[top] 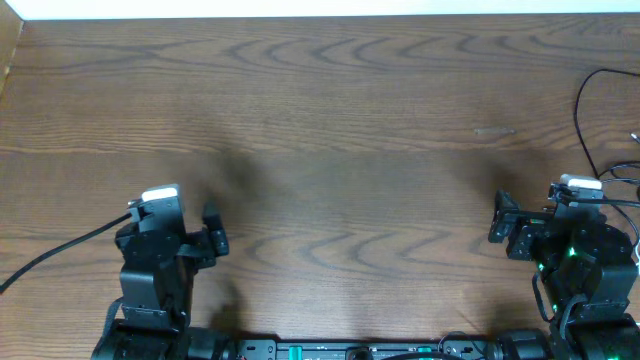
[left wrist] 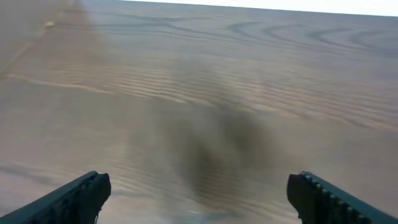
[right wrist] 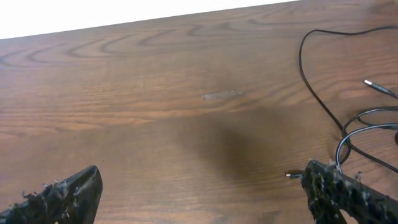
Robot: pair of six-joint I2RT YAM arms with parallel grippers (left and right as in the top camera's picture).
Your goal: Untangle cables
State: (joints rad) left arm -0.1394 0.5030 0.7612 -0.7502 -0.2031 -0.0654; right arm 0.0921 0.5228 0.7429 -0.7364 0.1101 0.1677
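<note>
Thin black cables [top: 583, 115] lie at the table's far right edge. In the right wrist view one cable [right wrist: 309, 87] curves down the right side into loops [right wrist: 364, 121]. One small plug end [right wrist: 379, 87] lies loose, and another plug [right wrist: 291, 175] lies right beside my right finger [right wrist: 342, 190]. My right gripper [right wrist: 202, 190] [top: 570, 212] is open and holds nothing, just left of the cables. My left gripper [left wrist: 199, 199] [top: 170, 222] is open over bare wood at the front left, with no cable in its view.
The wooden table [top: 330, 110] spreads between the arms, with a small scuff [right wrist: 222, 94] on it. A thicker black arm wire [top: 50, 258] runs off the left edge. The table's back edge [top: 320, 17] meets a white wall.
</note>
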